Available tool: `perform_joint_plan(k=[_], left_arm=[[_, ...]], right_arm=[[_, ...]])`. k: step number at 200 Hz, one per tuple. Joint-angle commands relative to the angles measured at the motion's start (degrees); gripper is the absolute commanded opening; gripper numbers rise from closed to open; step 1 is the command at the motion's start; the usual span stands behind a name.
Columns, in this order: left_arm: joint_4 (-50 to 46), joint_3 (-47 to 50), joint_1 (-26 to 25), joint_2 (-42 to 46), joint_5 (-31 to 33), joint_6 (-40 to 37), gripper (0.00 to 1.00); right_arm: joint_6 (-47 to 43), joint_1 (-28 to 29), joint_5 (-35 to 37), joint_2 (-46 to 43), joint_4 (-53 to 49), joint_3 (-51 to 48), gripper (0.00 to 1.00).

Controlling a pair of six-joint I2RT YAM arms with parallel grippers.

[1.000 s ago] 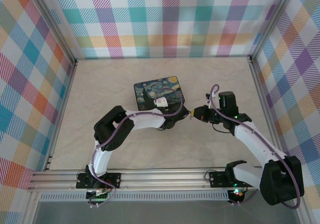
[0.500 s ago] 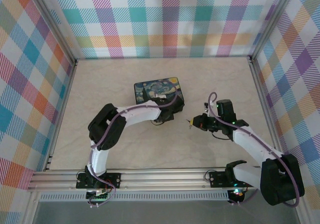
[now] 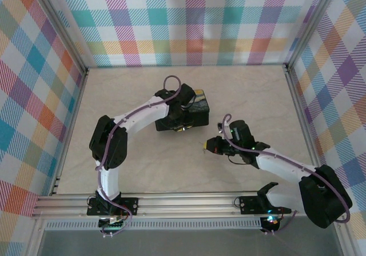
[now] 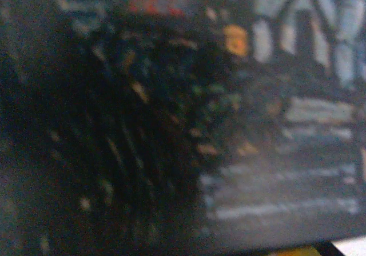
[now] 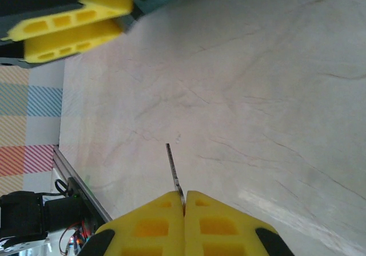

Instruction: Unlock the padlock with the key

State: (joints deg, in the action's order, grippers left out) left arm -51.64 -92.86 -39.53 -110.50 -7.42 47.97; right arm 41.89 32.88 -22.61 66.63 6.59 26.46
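Near the box (image 3: 201, 112), on its right, the right gripper (image 5: 184, 195) was clenched on the end of the key (image 5: 173, 167). The left gripper (image 3: 182, 119) sat over the box, its grip unclear to me. Held so thinly, the key could twist against the padlock.

The top view is evenly bright, lit softly from above. The arms (image 3: 131, 119) throw only faint, soft-edged shadows on the pale table (image 3: 143, 170).

The left wrist view is dim and badly out of focus. The dark box (image 4: 171, 124) is a smear, blackest toward 9 o'clock and greyer toward 4 o'clock.

The right wrist view is bright, with the table veins and the thin key (image 5: 173, 170) crisp. A pale sheen lies at 5 o'clock, and the yellow fingers (image 5: 148, 224) at 6 o'clock look slightly soft.
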Motion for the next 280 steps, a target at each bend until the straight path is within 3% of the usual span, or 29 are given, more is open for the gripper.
perform_joint_plan(k=[1,34,107,181,280], left_arm=[[-3.21,-2.64,1.19,2.25,-10.28,3.42,0.07],[-4.99,-4.87,2.25,1.73,-13.80,5.16,0.06],[-2.13,-3.60,3.36,2.72,-19.33,10.35,0.05],[-1.16,-2.71,4.11,3.79,-19.81,11.66,0.05],[0.65,-1.05,4.62,4.56,-20.62,12.72,0.04]], right_arm=[[2.41,2.58,5.44,0.72,8.36,1.04,0.00],[6.03,4.23,8.93,3.60,17.26,-0.87,0.00],[6.46,4.82,10.87,4.59,23.32,-2.41,0.00],[5.32,4.85,9.94,3.07,28.54,-7.98,0.00],[3.55,5.35,8.67,8.85,38.24,-6.32,0.00]])
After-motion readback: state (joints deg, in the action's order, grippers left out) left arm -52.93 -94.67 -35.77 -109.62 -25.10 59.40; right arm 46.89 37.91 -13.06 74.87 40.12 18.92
